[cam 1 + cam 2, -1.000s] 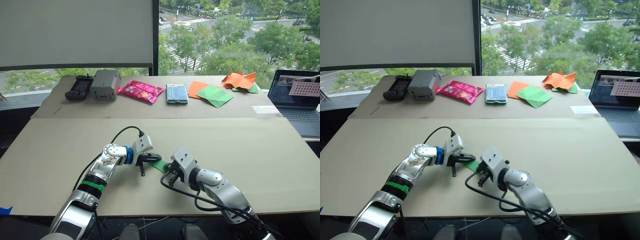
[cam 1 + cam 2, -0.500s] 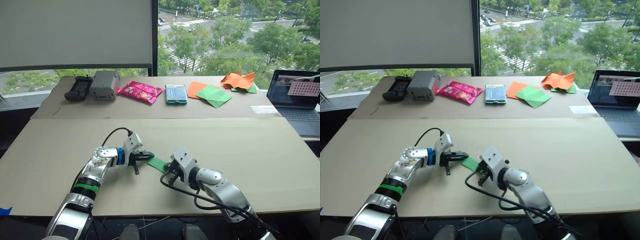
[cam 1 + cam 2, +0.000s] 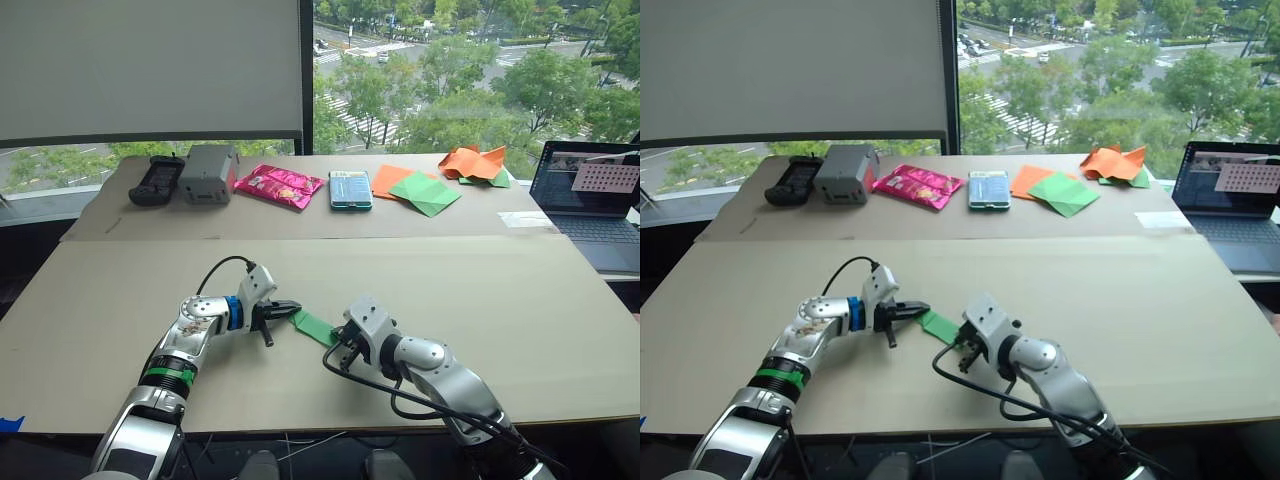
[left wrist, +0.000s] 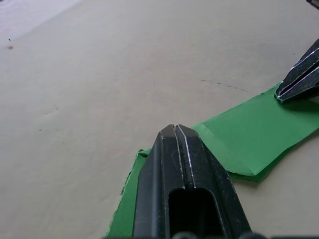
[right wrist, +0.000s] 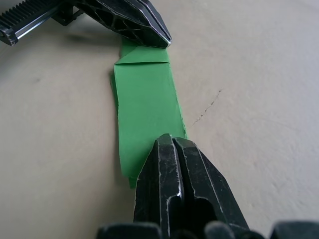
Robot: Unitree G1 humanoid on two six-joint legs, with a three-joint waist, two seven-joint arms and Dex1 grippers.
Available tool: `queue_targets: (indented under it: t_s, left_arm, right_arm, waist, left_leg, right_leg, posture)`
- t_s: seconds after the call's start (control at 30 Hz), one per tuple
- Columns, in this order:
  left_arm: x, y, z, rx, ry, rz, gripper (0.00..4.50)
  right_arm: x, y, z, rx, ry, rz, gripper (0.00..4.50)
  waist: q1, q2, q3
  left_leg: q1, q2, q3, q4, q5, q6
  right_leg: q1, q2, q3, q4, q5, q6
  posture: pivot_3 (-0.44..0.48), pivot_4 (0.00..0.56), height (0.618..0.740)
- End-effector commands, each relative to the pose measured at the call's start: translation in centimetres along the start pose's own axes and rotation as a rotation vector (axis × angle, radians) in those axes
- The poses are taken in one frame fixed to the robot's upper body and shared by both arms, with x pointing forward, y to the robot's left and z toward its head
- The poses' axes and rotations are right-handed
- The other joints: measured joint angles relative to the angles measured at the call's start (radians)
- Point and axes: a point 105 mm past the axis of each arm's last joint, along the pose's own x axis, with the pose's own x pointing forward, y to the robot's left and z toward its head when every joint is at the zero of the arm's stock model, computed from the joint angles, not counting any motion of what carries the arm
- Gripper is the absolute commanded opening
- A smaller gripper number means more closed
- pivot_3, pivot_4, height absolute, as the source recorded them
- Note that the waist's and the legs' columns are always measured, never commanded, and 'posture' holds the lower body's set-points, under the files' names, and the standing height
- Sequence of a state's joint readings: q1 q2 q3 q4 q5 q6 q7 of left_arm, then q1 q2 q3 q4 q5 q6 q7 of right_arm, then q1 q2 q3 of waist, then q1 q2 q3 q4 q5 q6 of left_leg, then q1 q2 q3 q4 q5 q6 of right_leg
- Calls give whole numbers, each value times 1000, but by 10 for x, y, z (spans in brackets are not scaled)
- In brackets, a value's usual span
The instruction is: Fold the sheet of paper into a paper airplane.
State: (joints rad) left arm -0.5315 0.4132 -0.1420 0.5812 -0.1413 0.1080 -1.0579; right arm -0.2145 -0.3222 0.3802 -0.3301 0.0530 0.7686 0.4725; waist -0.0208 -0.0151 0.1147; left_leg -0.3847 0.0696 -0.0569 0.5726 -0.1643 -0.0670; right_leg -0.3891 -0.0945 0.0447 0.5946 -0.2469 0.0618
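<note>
The sheet of paper [image 3: 315,327] is bright green and folded into a narrow layered strip with a small folded-back flap at one end. It lies flat on the tan table [image 3: 480,290] near the front edge, between my two grippers. My left gripper [image 3: 290,307] is shut, and its tip [image 4: 174,130] rests on the strip's left end. My right gripper [image 3: 344,346] is also shut, its tip [image 5: 171,139] pressing on the opposite end. The paper [image 5: 144,99] runs straight between the two tips, and its ends show beside the fingers.
Along the far table sit a black controller [image 3: 155,178], a grey box [image 3: 208,172], a pink packet [image 3: 280,184], a small blue box, flat orange and duller green sheets [image 3: 420,190] and a crumpled orange-and-green heap [image 3: 478,162]. A laptop [image 3: 590,195] stands at the right.
My left gripper has drawn back to the left along the strip, and more green paper now shows between the two tips. The right gripper has stayed in place.
</note>
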Motion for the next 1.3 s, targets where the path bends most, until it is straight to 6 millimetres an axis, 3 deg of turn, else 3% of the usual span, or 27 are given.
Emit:
queue_targets:
  t_s: [0.03, 0.4, 0.6, 0.73, 0.83, 0.93, 1.03, 1.17, 1.2, 1.3]
  left_arm:
    - [-20, 10, -52, -111, 172, 103, 0]
    - [-25, 20, -45, -106, 146, 145, 0]
    - [-27, 21, -2, -98, -26, 135, 0]
    - [-54, 16, 34, -78, -148, 119, 0]
    - [-82, -3, 44, -54, -145, 70, 0]
    - [-98, -22, 46, -44, -121, 38, 0]
    - [-105, -38, 43, -59, -113, 37, 0]
    - [-110, -47, 42, -107, -139, 83, 0]
    - [-113, -48, 40, -123, -141, 93, 522]
    - [-116, -49, 37, -149, -145, 117, 1489]
  right_arm:
    - [0, -3, -14, 18, 68, -9, 65]
    - [2, -3, -11, 6, 57, -1, 65]
    - [3, -3, 12, -6, -47, 3, 65]
    - [-11, -9, 45, -25, -189, -24, 65]
    - [-36, -11, 73, -66, -301, -30, 65]
    - [-56, -8, 83, -129, -343, -29, 65]
    - [-66, 0, 79, -137, -358, -9, 807]
    - [-70, 11, 64, -120, -346, 19, 2211]
    - [-71, 13, 59, -132, -337, 22, 2523]
    - [-72, 17, 51, -169, -325, 29, 3654]
  waist:
    - [-1, 0, 0]
    - [-7, 0, 0]
    - [-13, -2, 3]
    - [-22, -2, 12]
    - [-22, -2, 13]
    - [-16, -1, 13]
    - [-4, -2, 13]
    - [5, -5, 20]
    - [4, -5, 22]
    - [-1, -2, 25]
  left_leg:
    - [0, 0, 0, 0, 0, 0]
    - [0, 0, 0, 0, 0, 0]
    - [0, 0, 0, -1, 0, 0]
    - [-7, 0, 0, -2, 0, 0]
    - [-15, 0, 0, -3, 1, 1]
    - [-13, 1, 0, -4, 0, 1]
    - [-10, 1, 1, -9, 0, 0]
    - [-10, 0, 1, -10, 0, 0]
    - [-10, 0, 1, -10, 0, -1]
    - [-12, 0, 1, -10, -1, -1]
  right_leg:
    - [0, 0, 0, 0, 0, 0]
    - [0, -1, 0, 0, 0, 0]
    - [-2, -1, -1, 0, 0, 0]
    - [-8, 0, -1, 0, 0, 0]
    - [-15, 2, 0, 2, 2, 0]
    - [-13, 2, 0, 2, 3, 1]
    - [-13, 0, 0, -2, 2, -1]
    - [-14, -2, -1, -5, 1, -2]
    - [-15, -3, -2, -7, 1, -2]
    - [-17, -9, -9, -19, 1, -2]
  posture:
    - [0, 150, 718]
    - [0, 150, 718]
    - [0, 150, 718]
    - [0, 150, 718]
    - [0, 150, 718]
    - [0, 150, 718]
    - [0, 150, 718]
    - [0, 150, 718]
    - [0, 150, 718]
    - [0, 150, 718]
